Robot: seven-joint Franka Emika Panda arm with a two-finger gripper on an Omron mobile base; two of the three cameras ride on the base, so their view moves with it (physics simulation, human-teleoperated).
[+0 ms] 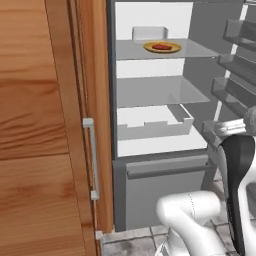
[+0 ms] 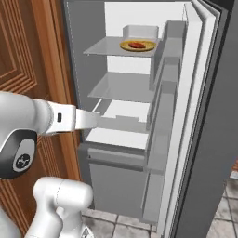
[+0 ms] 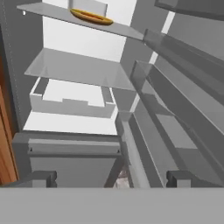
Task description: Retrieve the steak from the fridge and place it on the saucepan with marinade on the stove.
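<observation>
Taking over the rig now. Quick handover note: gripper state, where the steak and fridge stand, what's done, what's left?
Gripper: open, holding nothing, in front of the fridge and looking in, about level with the top shelf.
Fridge: door swung fully open, white inside and glass shelves exposed.
Steak: on a yellow plate on the top glass shelf, in front of a white container. Untouched, at about the gripper's height.
Done: fridge opened.
Left: move the hand forward to the top shelf, grasp the steak, pull out, drive to the stove, set it in the saucepan with marinade.
</observation>
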